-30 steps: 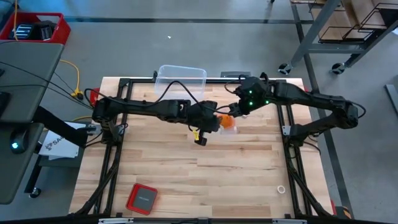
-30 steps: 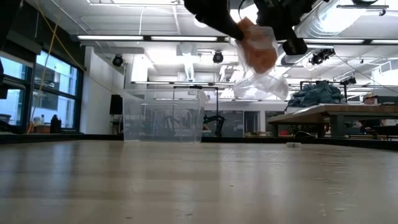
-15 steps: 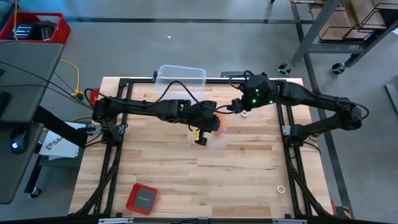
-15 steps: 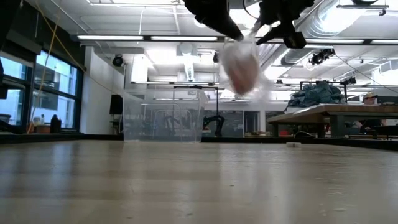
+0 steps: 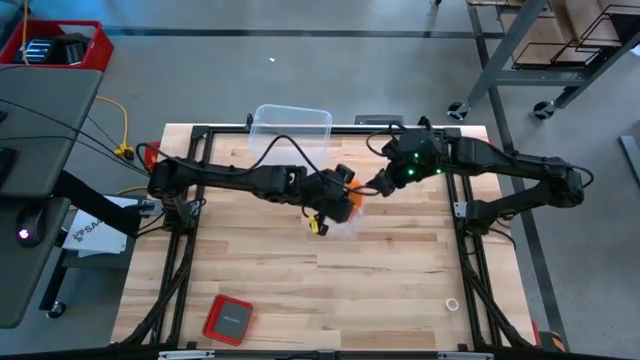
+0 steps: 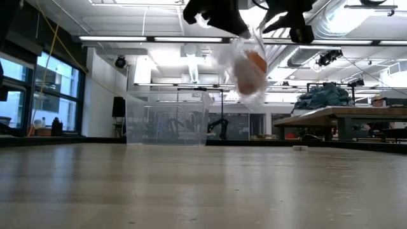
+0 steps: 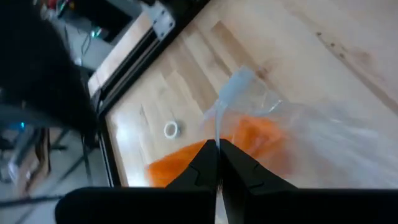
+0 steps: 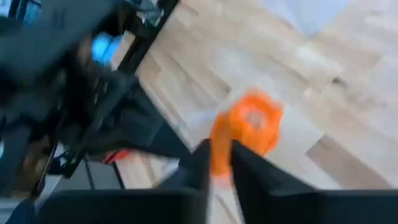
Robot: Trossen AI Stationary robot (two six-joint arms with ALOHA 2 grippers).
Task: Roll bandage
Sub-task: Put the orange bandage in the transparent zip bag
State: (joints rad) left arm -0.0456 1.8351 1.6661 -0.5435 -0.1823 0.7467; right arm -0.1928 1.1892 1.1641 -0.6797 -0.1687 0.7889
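Far left on the wooden table (image 5: 250, 270), a small red case (image 5: 228, 318), flat and square, well clear of the work. Behind, a clear plastic bin (image 5: 290, 127), hard-walled, nothing seen inside. At centre, held above the boards, left gripper (image 5: 345, 200) with fingers pressed tight on the edge of a crinkled clear bag (image 6: 245, 60). Inside that bag, the bandage (image 6: 253, 69), bright orange soft fabric, still loose and bunched. Just right, right gripper (image 5: 380, 184) narrowly parted, close against the bandage; whether actually gripping anything, hard to tell. Rolling seemingly not done; left, probably, getting the bandage out and rolled.
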